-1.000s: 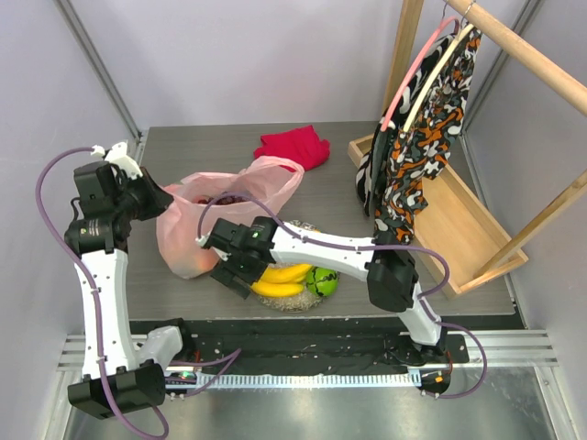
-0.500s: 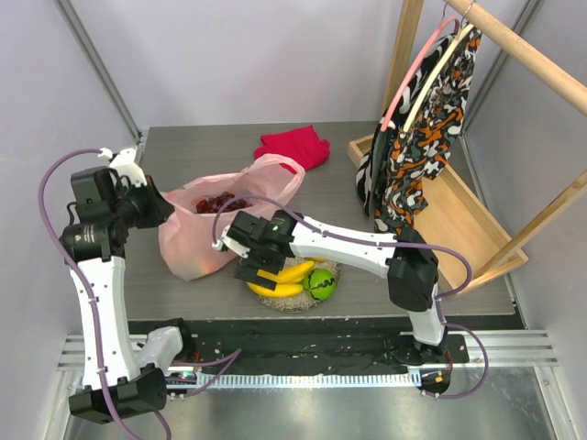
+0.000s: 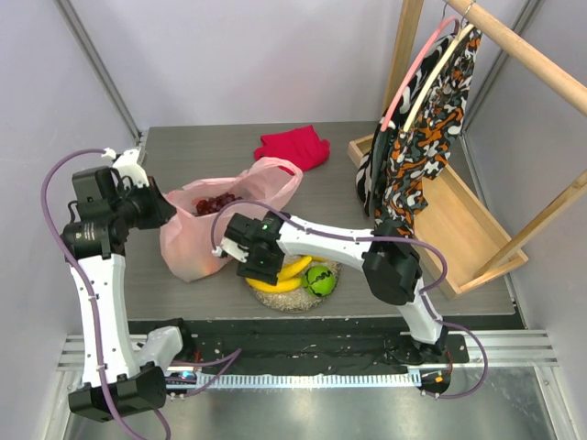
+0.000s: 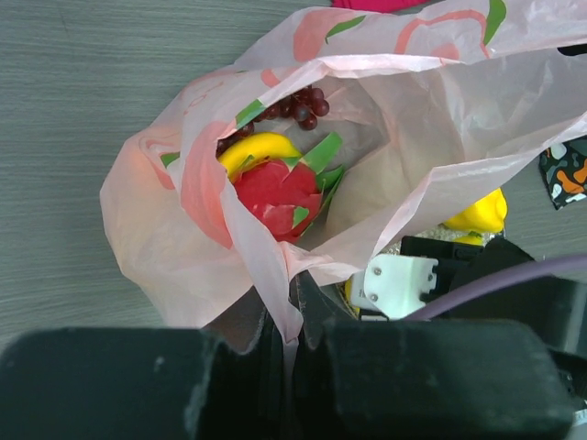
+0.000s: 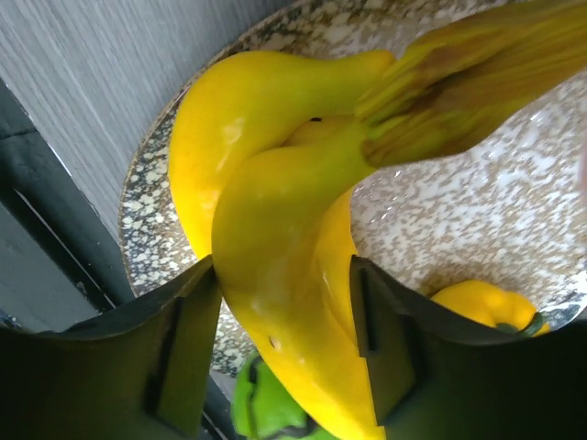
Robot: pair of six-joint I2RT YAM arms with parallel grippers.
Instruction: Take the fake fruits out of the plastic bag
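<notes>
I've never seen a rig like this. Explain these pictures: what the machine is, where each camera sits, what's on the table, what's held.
This is a two-armed robot bolted to the near edge of a table; each arm ends in a two-finger tool. The wide picture is taken from above and behind; the other two come from a camera on each wrist. The left tool is shut on the rim of a pink bag, inside which lie a dragon fruit, grapes and a yellow fruit. The right tool straddles bananas lying on a speckled plate; whether it grips them I cannot tell. A round green object is on the plate too. Behind lie a red cloth and a wooden rack with clothes.
</notes>
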